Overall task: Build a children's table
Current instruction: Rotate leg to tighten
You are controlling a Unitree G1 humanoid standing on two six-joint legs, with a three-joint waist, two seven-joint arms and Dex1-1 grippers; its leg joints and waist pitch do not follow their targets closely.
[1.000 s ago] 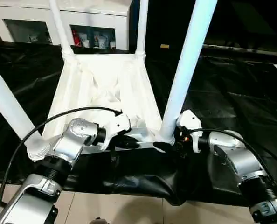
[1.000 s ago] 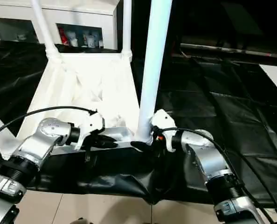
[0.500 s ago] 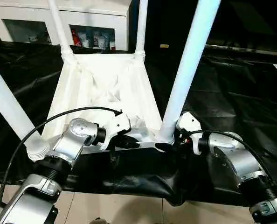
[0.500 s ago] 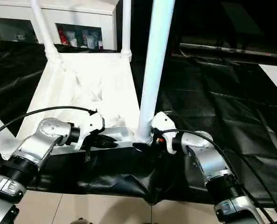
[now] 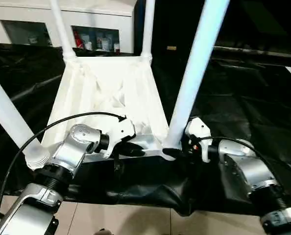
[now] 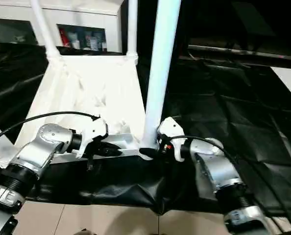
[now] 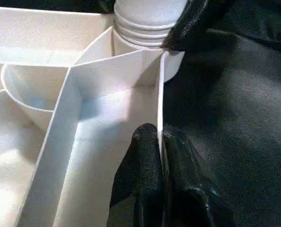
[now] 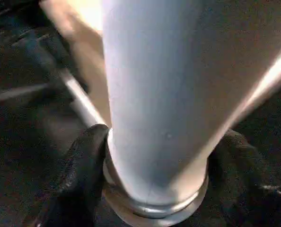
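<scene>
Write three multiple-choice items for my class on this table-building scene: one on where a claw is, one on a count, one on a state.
1. Where does the left claw grip?
A. the thin near rim of the table top
B. a far leg
C. the cabinet door

2. How many legs stand up from the table top?
A. two
B. three
C. four

3. How does the table top lie?
A. on its side
B. upside down, ribbed underside up
C. right way up

Answers:
1 A, since the left wrist view shows both black fingers pinching the rim.
2 C, since four white legs rise from the corners: near right, near left, far left, far right.
3 B, since the ribs face up on the black sheet, and the right claw clasps the near right leg at its base.
</scene>
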